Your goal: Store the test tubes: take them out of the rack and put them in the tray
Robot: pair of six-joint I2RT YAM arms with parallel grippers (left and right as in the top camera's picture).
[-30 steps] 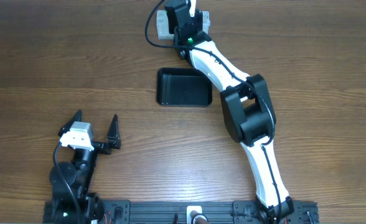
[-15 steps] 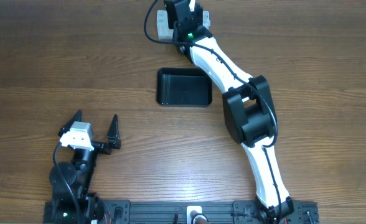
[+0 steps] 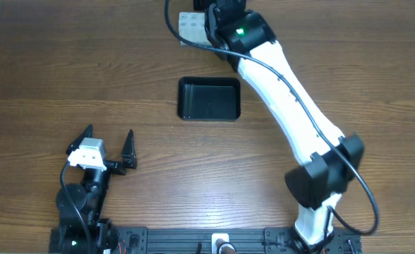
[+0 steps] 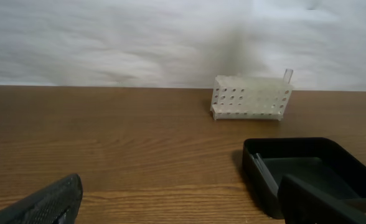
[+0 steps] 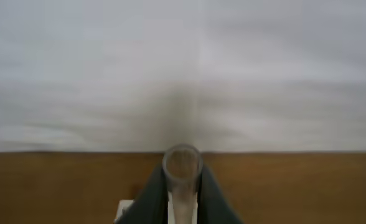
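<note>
Gripping an upright test tube, right gripper hangs over the rack; left gripper gapes wide

The right arm is stretched out long from its base, passing the right side of the tray, and its wrist is carried beyond the tray's far edge. There the fingers of the right gripper are closed on a test tube, which is held upright. The left arm is folded up close to its base, well off to the near left of the tray, and the fingers of the left gripper are spread wide apart.
</note>
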